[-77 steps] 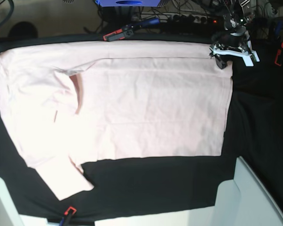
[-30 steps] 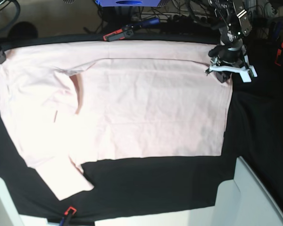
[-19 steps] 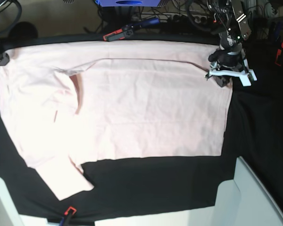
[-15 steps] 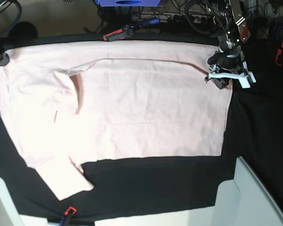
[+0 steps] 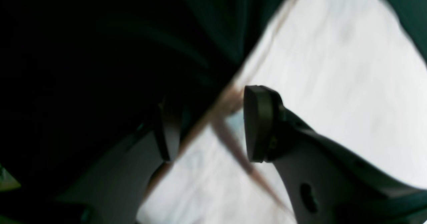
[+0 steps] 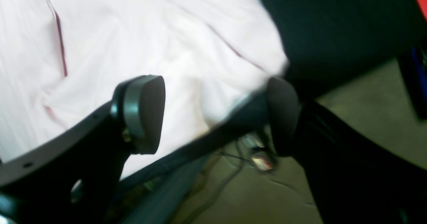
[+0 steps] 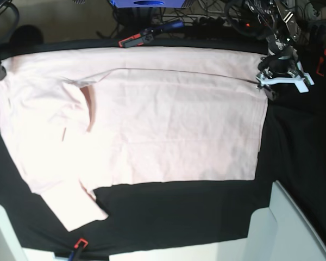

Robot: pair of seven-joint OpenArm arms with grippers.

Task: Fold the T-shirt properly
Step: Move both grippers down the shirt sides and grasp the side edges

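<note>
A: Where is there room to reach in?
B: The black table cloth [image 7: 179,212] in front lies bare.
A: Any obstacles?
B: Clamps [image 7: 146,35] along the far edge, a white bin [image 7: 282,228] at the near corner.

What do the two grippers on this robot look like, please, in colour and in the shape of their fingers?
The left gripper has black curved finger arms ending in dark, flat, rounded pads; from the base view its bracket looks white beneath black joints and cables. The right gripper is all black, with similar oval dark pads.
</note>
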